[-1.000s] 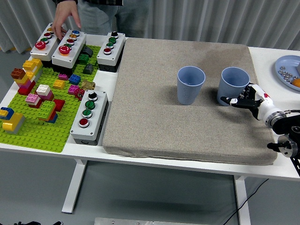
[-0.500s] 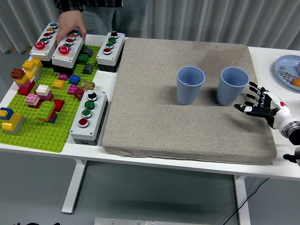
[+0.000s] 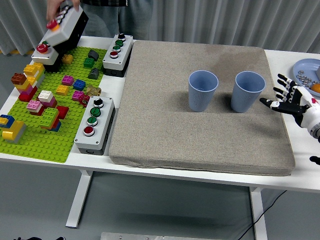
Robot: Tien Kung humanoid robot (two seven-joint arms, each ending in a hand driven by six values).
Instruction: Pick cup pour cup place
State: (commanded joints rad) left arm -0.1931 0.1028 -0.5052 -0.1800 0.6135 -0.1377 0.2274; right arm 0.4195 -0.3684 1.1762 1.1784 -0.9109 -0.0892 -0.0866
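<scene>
Looking down over the desk [image 3: 300,172], I see my right robot hand [image 3: 292,100] at the right edge, fingers [image 3: 283,79] spread wide and holding nothing, just beside the right cup [image 3: 247,91] but not touching it. Both blue cups stand upright on the grey mat [image 3: 195,135], the left cup [image 3: 203,90] near the other, apart from it. On the far left, a person's hand [image 3: 59,6] lifts a button box [image 3: 66,27], tilted, above the green brick plate [image 3: 40,135]. Two more button boxes sit by the mat's left edge. A blue dish [image 3: 306,72] shows at far right.
</scene>
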